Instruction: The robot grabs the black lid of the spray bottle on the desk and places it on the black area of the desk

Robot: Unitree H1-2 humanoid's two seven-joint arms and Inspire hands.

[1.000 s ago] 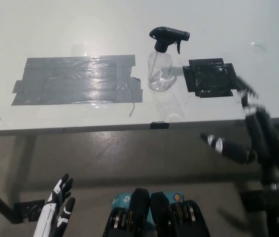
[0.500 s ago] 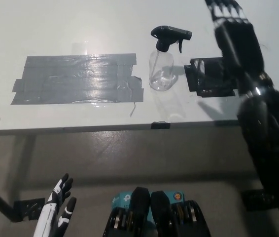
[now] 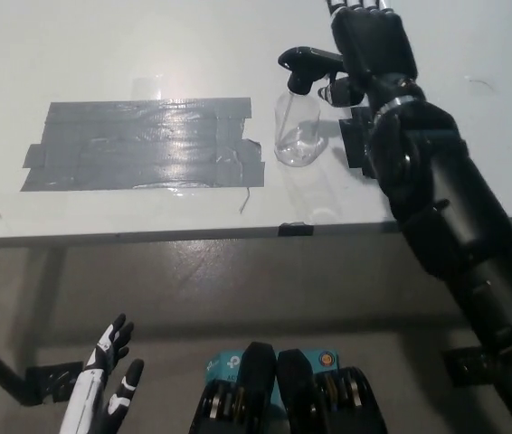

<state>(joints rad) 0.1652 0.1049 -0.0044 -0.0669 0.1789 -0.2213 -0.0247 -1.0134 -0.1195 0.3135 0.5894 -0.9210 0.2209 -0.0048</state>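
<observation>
While your black right hand reaches over the desk, its grip is unreadable | spray bottle upright at 12 o'clock, black lid on | white left hand spread empty at 7 o'clock

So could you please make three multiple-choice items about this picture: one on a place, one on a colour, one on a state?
1. Where does the spray bottle stand?
A. right of the grey tape patch
B. on the grey tape patch
C. on the floor

2. What colour is the bottle's lid?
A. white
B. black
C. red

3. How is the left hand?
A. shut on the bottle
B. resting on the desk
C. open, low beside the desk

Answers: 1 A, the bottle stands on bare desk just past the tape's right edge. 2 B, the trigger lid is black above a clear body. 3 C, the white hand hangs at lower left with fingers apart, while the right hand is up by the lid.
</observation>
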